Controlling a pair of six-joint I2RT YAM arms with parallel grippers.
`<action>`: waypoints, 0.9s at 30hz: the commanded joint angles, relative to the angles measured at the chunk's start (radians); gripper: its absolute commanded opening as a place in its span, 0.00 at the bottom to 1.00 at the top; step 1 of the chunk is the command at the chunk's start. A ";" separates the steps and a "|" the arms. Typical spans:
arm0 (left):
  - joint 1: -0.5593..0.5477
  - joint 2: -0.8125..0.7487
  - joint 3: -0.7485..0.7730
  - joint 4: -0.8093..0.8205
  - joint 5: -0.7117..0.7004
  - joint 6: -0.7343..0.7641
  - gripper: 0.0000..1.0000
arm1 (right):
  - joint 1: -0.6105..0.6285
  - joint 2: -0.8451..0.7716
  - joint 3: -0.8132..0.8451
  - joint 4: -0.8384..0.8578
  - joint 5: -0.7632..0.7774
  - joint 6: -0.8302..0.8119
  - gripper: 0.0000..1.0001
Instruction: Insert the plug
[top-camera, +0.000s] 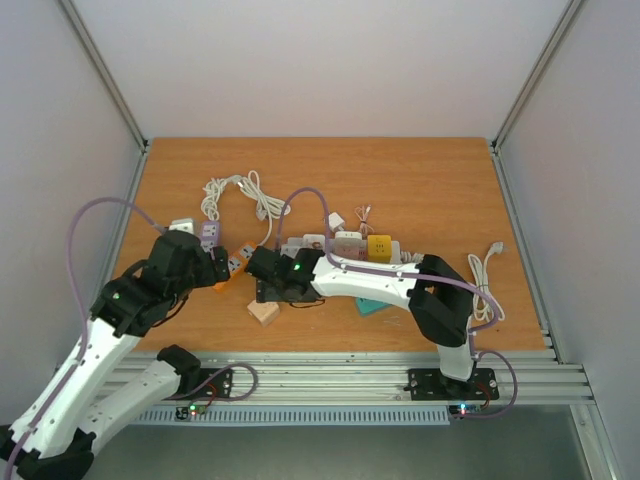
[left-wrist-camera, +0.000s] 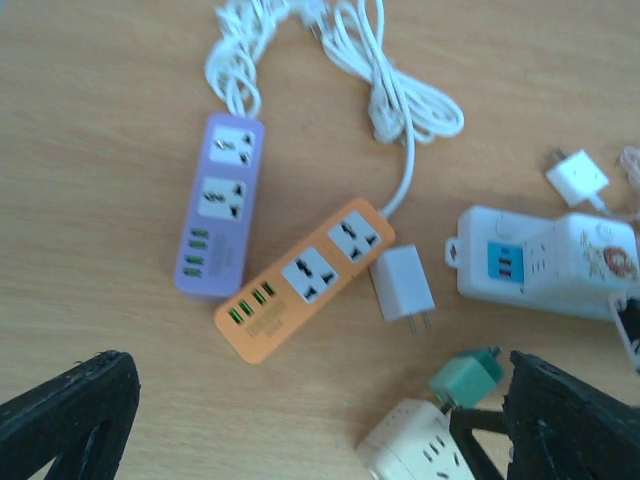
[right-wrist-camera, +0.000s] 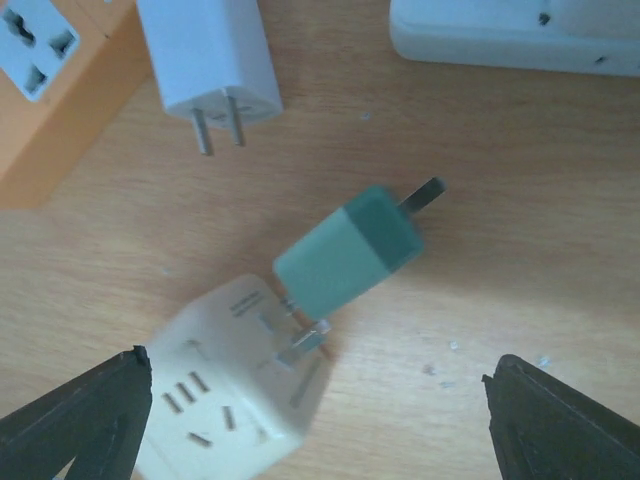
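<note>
A green plug (right-wrist-camera: 345, 250) lies tilted on the wood with its metal prongs resting against a side face of a cream cube socket (right-wrist-camera: 235, 375); I cannot tell if they are seated. My right gripper (right-wrist-camera: 320, 430) is open and empty, with its fingers wide on either side of the plug and cube. In the left wrist view the green plug (left-wrist-camera: 465, 380) and cube (left-wrist-camera: 415, 450) sit at the lower right. My left gripper (left-wrist-camera: 320, 430) is open and empty above the power strips. In the top view the left gripper (top-camera: 228, 262) and right gripper (top-camera: 262, 272) are close together.
An orange power strip (left-wrist-camera: 305, 278) and a purple one (left-wrist-camera: 220, 205) lie side by side, with a white charger (left-wrist-camera: 402, 285) beside the orange one. A white strip (left-wrist-camera: 545, 260), a small white plug (left-wrist-camera: 578, 180) and coiled white cable (left-wrist-camera: 340, 60) lie beyond. Another white cable (top-camera: 485, 285) lies at the right.
</note>
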 joint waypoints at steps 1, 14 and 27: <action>0.006 -0.057 0.079 -0.025 -0.155 0.040 0.99 | 0.052 0.043 0.089 -0.063 0.113 0.237 0.93; 0.006 -0.135 0.058 -0.015 -0.318 0.082 0.99 | 0.103 0.276 0.361 -0.306 0.124 0.323 0.98; 0.007 -0.134 0.023 0.020 -0.295 0.098 0.99 | 0.106 0.273 0.309 -0.286 0.032 0.291 0.78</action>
